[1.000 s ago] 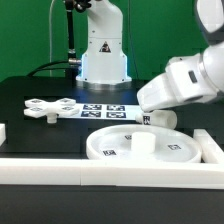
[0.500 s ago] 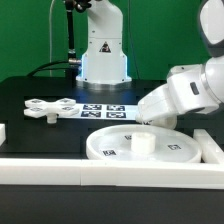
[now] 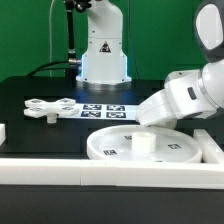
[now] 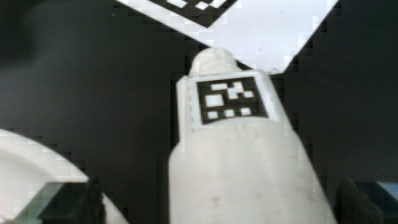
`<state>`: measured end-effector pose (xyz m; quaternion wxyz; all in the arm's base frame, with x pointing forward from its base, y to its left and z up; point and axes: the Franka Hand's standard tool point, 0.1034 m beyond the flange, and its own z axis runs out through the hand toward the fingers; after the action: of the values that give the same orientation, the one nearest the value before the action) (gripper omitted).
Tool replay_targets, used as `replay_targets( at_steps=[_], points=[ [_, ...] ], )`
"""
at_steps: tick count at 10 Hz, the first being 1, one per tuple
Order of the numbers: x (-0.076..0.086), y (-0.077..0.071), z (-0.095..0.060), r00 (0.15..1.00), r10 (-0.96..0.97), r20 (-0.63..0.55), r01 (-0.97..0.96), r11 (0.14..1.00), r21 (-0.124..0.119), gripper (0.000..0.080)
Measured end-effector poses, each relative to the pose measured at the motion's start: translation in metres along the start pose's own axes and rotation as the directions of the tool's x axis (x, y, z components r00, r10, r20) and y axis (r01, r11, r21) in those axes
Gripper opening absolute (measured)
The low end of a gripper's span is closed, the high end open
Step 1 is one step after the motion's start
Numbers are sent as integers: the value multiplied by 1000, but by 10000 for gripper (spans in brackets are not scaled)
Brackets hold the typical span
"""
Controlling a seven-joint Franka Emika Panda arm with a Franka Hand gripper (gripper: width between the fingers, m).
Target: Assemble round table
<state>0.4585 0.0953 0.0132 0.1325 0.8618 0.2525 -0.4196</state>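
The large round disc (image 3: 110, 150) lies flat at the front of the table, with a raised white stub (image 3: 141, 141) near its middle. The cross-shaped lobed base (image 3: 45, 108) lies at the exterior view's left. My gripper (image 3: 148, 121) is low over the table just behind the disc and hides the leg there. In the wrist view the tagged cylindrical leg (image 4: 231, 150) lies between my fingers (image 4: 32, 205), with dark gaps on both sides. The gripper (image 4: 205, 205) is open around it. The disc's rim (image 4: 27, 160) shows beside the leg.
The marker board (image 3: 105, 108) lies behind the disc, and one corner of it shows in the wrist view (image 4: 267, 25). A long white rail (image 3: 60, 170) runs along the front and another (image 3: 212, 142) stands at the exterior view's right. The robot base (image 3: 103, 55) is at the back.
My gripper has come down onto the leg, which lay in plain sight one second ago and is now covered. The disc and base have not moved.
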Motion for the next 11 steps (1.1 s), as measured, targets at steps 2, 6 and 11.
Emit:
replay_targets(
  at_steps=[2,6,11],
  points=[
    [0,1,0,1000,1,0,-1,1000,0,537],
    [0,2,0,1000,-3,0,3,1000,1,407],
    [-19,6,-20,1000,-18,17,18,1000,5,408]
  ],
)
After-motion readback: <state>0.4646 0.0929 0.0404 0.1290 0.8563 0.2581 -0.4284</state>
